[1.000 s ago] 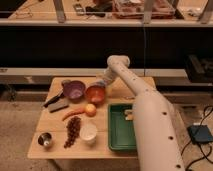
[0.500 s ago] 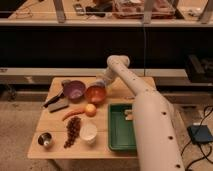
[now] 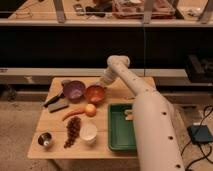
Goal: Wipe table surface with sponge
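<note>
- round purple bowl [image 3: 74, 90], just left of a round orange bowl [image 3: 95, 93]
- dark grey rectangular block [image 3: 58, 105]
- orange carrot [image 3: 73, 113] beside a round orange fruit [image 3: 90, 109]
- dark cluster of grapes [image 3: 73, 132]
- white round cup [image 3: 88, 132]
- small metal cup [image 3: 45, 139]
- green rectangular tray [image 3: 120, 141]

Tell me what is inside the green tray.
A small pale item lies near the tray's right side. The arm covers that side, so anything under it is hidden. The end effector is at the orange bowl's far rim.
</note>
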`<state>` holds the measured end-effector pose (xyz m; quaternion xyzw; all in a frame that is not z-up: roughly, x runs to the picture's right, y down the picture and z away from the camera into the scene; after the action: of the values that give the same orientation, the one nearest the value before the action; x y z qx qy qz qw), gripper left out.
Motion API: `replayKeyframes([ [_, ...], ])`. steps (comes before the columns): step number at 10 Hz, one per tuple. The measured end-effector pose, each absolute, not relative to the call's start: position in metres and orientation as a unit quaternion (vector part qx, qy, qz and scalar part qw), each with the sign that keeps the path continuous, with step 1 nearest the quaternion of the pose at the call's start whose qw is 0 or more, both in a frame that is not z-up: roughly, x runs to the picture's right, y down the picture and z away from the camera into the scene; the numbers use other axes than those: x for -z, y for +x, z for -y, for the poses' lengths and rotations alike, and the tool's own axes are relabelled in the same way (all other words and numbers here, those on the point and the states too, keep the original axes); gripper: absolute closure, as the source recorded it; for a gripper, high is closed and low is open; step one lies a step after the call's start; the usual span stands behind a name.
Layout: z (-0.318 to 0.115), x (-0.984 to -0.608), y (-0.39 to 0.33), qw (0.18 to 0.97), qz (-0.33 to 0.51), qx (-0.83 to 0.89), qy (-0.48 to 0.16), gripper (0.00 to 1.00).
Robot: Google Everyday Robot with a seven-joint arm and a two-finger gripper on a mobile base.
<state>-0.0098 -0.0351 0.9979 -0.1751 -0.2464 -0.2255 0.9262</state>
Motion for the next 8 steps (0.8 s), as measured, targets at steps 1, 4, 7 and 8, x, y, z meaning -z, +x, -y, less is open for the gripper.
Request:
replayKeyframes([
  [1, 0.035, -0.998, -0.010, 0.926, 0.247, 0.226, -0.175, 0.98],
  [4, 0.036, -0.998, -0.010, 0.926, 0.247, 0.225, -0.175, 1.00],
  [7, 0.046, -0.990, 0.001, 0.931, 0.244, 0.215, -0.164, 0.83],
  [8, 0.047, -0.989, 0.003, 0.936, 0.235, 0.209, -0.159, 0.73],
])
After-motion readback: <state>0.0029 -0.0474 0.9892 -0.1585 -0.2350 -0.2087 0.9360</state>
